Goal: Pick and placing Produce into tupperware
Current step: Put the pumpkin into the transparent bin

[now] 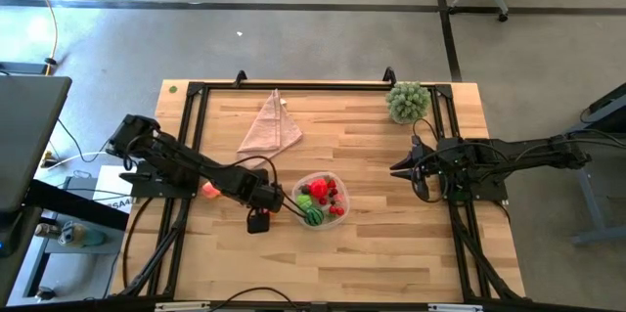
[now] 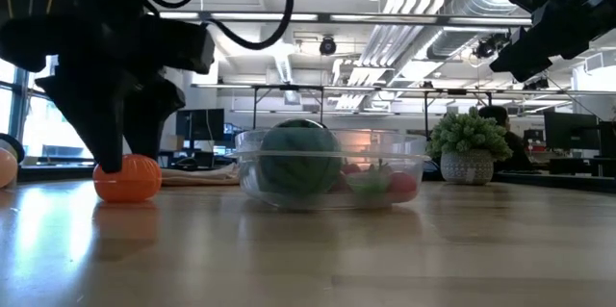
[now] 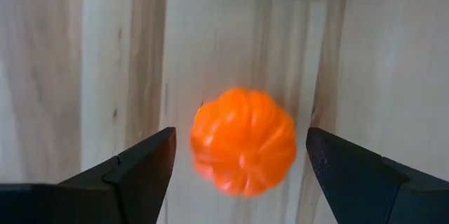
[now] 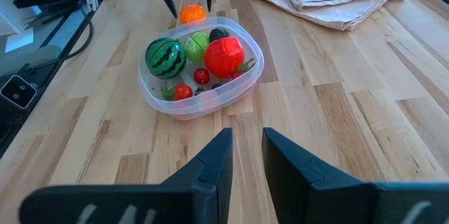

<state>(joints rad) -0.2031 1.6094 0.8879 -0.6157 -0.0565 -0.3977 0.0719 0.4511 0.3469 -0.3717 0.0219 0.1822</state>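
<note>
Centrally, low on the wooden table [image 1: 372, 253] in the high view, sits the clear tupperware [image 1: 335, 216], holding a striped melon [image 4: 165, 57], a red bell pepper, a green apple [image 4: 198, 43], a dark berry [image 4: 219, 34] and small red berries [image 4: 201, 76]. Just left of the tub, the left gripper [image 3: 238, 155] stands with fingers spread wide around an orange [image 3: 243, 142], not touching it. Bare wood lies below and right of the tub. At right, the right gripper [image 4: 245, 157] waits, its fingers nearly together and holding nothing.

I'm seeing an orange [image 3: 243, 142] sitting on the wood just outside the clear tub [image 4: 247, 75], tub holding a striped melon [image 4: 165, 57], red bell pepper, green ball [image 4: 199, 42], small red berries [image 4: 201, 76]
</note>
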